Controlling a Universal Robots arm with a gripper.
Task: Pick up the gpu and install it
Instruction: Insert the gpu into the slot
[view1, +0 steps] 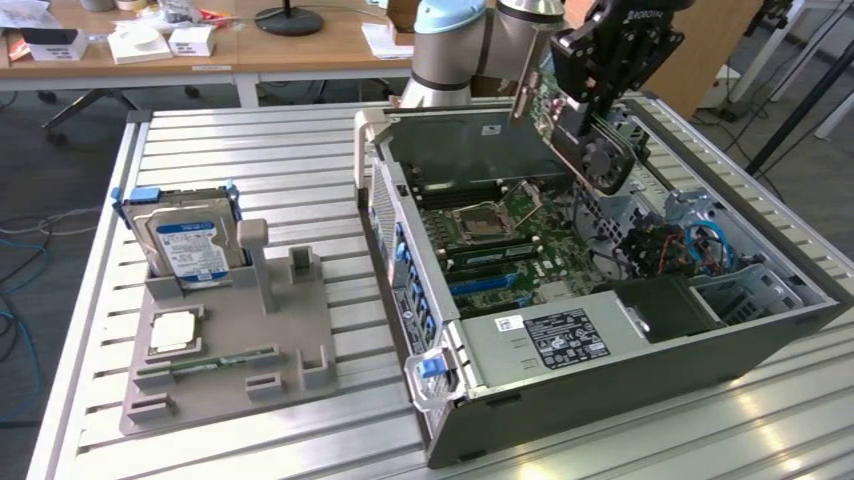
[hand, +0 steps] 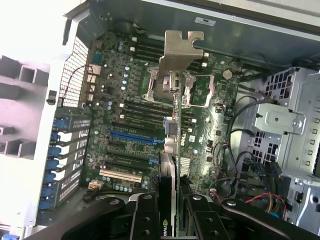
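Carry-to-slot step: the thin dark grey-black gpu with metal bracket is clamped in the black gripper above the open grey case's green motherboard, unseated; slot alignment is judged needed.

Directly under the pincer lies an open computer case — green motherboard and a labelled power supply inside. Well off to the exterior view's left of the pincer, a grey tray holds an upright hard drive and a slim memory stick — all on a slatted metal table
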